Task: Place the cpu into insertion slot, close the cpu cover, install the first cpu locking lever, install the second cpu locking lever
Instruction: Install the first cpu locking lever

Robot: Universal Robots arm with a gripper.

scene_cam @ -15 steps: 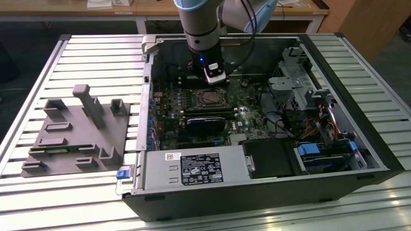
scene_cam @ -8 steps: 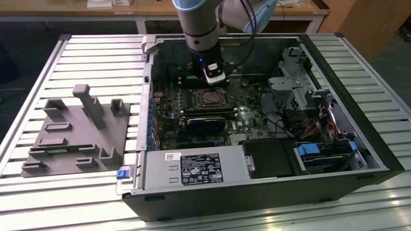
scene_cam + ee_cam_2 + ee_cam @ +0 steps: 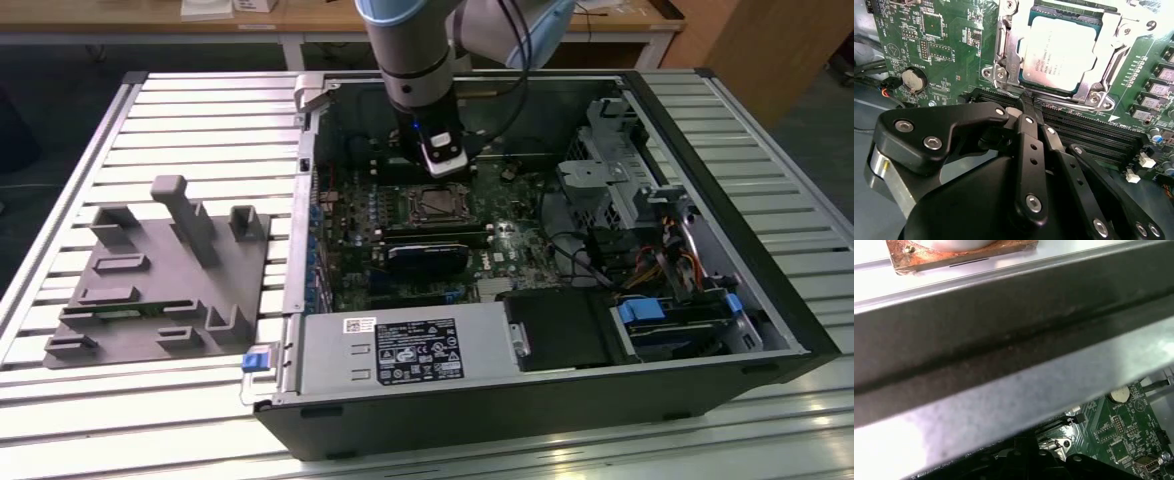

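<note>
So from where I'm standing, the hand [image 3: 1026,106] is down inside the open PC case [image 3: 561,415] on the slatted counter [image 3: 200,120]. It's clenched with its black fingertips pressed together, and I honestly can't tell if a thin lever is pinched between them or nothing at all. The cpu [image 3: 1061,52] sits right ahead of the fingertips, down in the insertion slot [image 3: 995,73], and the cpu cover [image 3: 1004,47] looks folded flat around it. My worry is that the tips are right at the socket's near edge with the long black memory slots [image 3: 1094,135] directly under the hand. A small slip could scrape the board, and if that cover isn't fully seated, lever force could load the chip unevenly. The second wrist view gives the socket close up, while the exterior view adds where the arm stands in the case. The first wrist view adds a case rail [image 3: 1004,340] and a coin battery [image 3: 1119,394] beside the hand.
</note>
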